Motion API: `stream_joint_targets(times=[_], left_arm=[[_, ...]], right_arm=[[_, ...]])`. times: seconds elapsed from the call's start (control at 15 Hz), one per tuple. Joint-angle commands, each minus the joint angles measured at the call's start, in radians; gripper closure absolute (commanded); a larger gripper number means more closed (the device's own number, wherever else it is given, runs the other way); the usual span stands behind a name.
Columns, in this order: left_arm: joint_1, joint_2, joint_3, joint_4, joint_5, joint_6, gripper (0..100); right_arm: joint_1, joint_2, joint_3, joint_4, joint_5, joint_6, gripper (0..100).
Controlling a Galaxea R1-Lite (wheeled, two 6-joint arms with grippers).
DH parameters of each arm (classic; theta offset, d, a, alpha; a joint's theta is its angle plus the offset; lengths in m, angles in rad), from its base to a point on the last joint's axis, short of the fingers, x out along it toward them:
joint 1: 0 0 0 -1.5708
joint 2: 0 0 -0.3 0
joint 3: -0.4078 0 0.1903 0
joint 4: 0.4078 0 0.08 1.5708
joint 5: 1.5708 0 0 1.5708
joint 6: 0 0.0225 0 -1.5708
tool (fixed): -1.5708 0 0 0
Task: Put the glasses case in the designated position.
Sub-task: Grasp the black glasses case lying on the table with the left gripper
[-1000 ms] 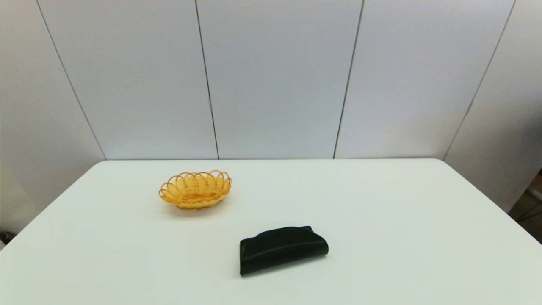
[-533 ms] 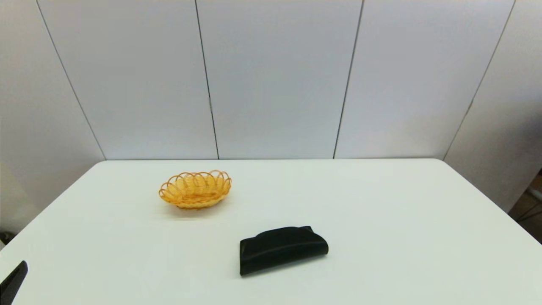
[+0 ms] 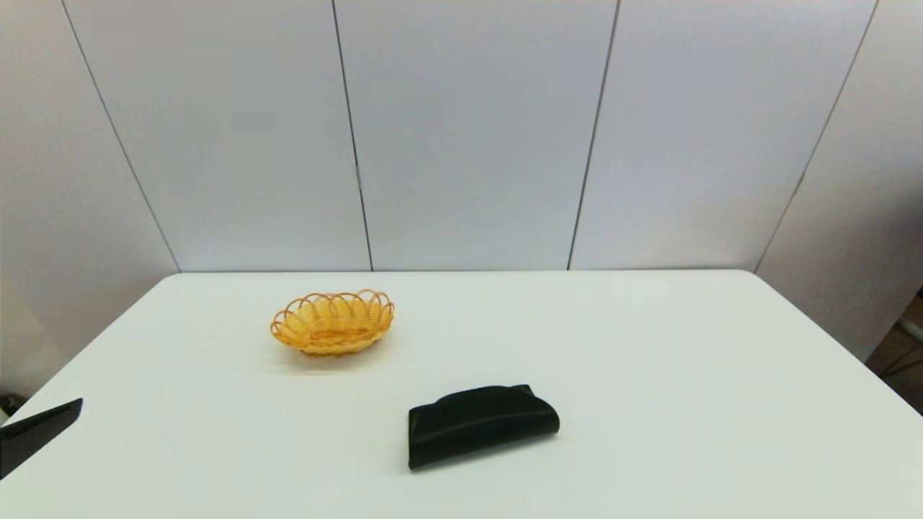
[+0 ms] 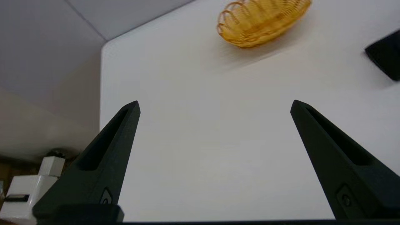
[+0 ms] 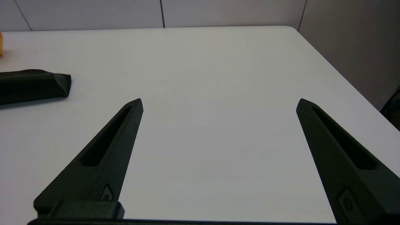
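The matte black glasses case (image 3: 482, 424) lies flat on the white table (image 3: 649, 360), near the front centre, with nothing touching it. My left gripper (image 4: 215, 104) is open and empty over the table's front left corner; one of its fingers (image 3: 43, 431) shows at the head view's left edge, far left of the case (image 4: 386, 56). My right gripper (image 5: 220, 101) is open and empty, low over the table to the right of the case (image 5: 31, 85); the head view does not show it. No mark on the tabletop shows the designated position.
An orange-yellow wicker basket (image 3: 333, 322) stands behind and to the left of the case, also in the left wrist view as the basket (image 4: 262, 22). A white device (image 4: 28, 184) sits beyond the table's left edge. Grey wall panels close the far side.
The left gripper's finger has entered the head view at the lower left and moved forward and a little to the right. Case and basket have not moved.
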Motion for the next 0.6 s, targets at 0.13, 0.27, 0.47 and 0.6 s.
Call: stream_joint_targets(times=[0.13,0.27,0.47,0.6], left_arm=[[0.0,0.249,-0.281,0.338,-0.085,0.06,0],[-0.002,0.346,-0.455,0.57,-0.117,0.097,0],[-0.013,0.478,-0.573,0.625,-0.157,0.175,0],[-0.036,0.58,-0.668,0.657,-0.185,0.226,0]], right_arm=[[0.0,0.0,0.0,0.0,0.001,0.0,0],[0.0,0.0,0.0,0.0,-0.001,0.0,0],[0.0,0.0,0.0,0.0,-0.001,0.0,0],[0.0,0.0,0.0,0.0,-0.001,0.0,0]])
